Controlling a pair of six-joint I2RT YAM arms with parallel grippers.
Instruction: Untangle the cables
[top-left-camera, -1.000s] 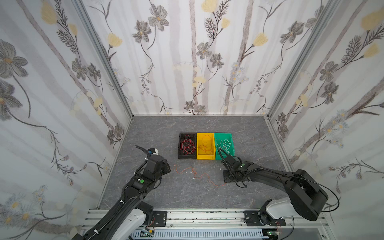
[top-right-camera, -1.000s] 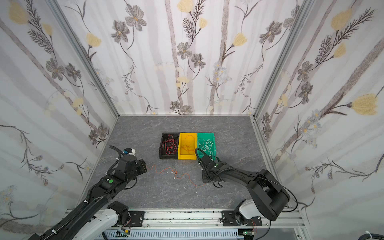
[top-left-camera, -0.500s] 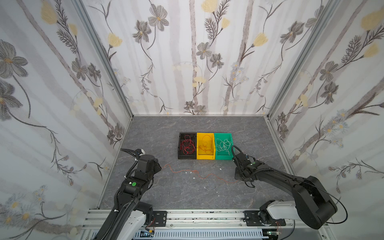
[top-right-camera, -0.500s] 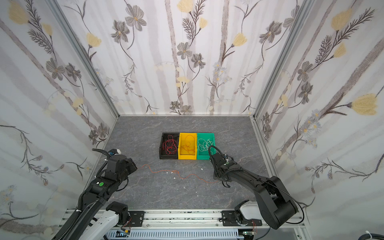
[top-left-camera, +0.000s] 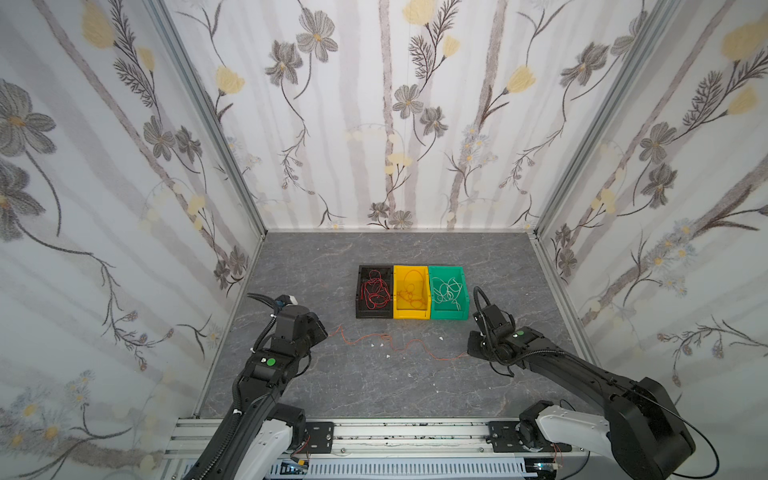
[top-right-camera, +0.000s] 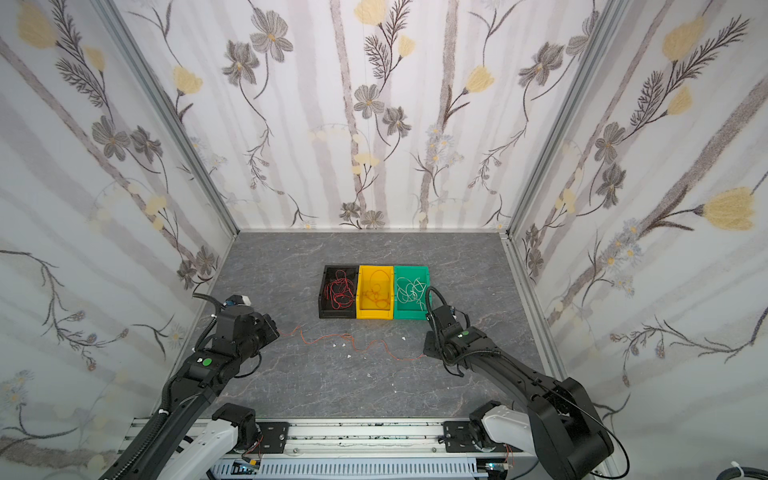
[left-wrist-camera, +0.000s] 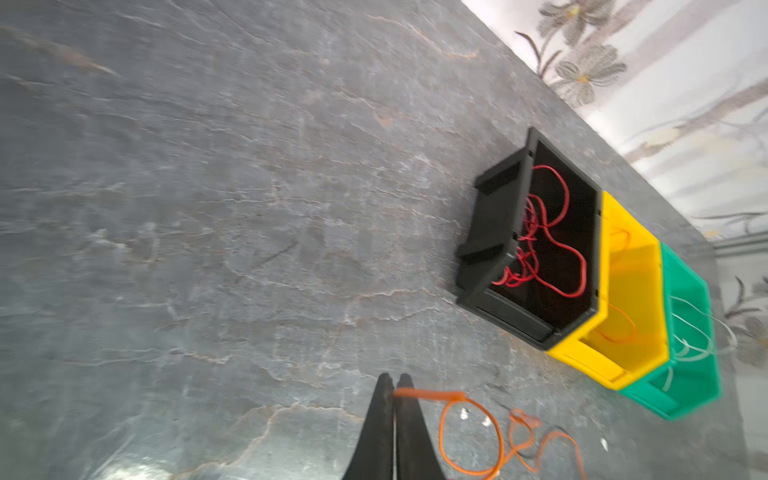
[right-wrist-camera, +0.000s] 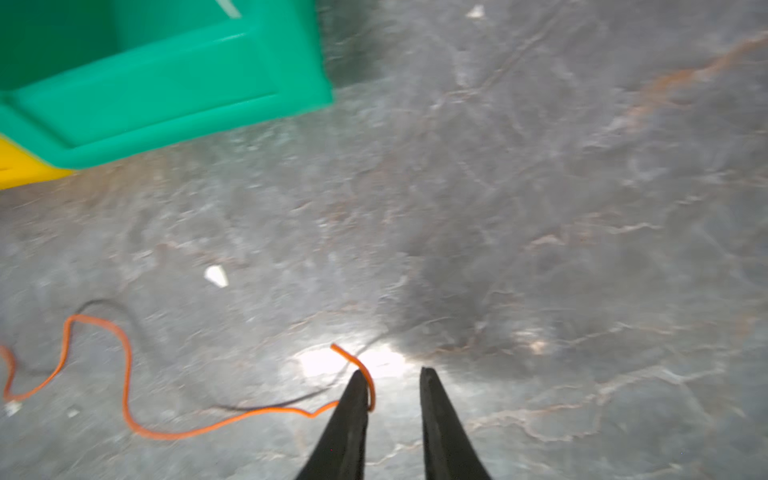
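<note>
An orange cable (left-wrist-camera: 428, 395) lay in loose waves across the grey table (top-left-camera: 332, 386), nearer than three bins (top-left-camera: 411, 314), left gripper (left-wrist-camera: 394, 380) pinched its left end, right gripper (right-wrist-camera: 392, 376) had jaws slightly apart, the cable's right end touching one finger (right-wrist-camera: 353, 407), other cables (top-left-camera: 375, 291) coiled in the bins

Lighting both top views brightly and evenly, bowing wall posts (top-left-camera: 208, 116) at the edges. Blurring both wrist views with motion; glaring white on the grey table (right-wrist-camera: 540, 249), throwing a soft shadow beside the orange cable (right-wrist-camera: 124, 374).

Floral walls (top-left-camera: 386, 124) enclose grey, perhaps stone, floor (top-left-camera: 374, 386).
</note>
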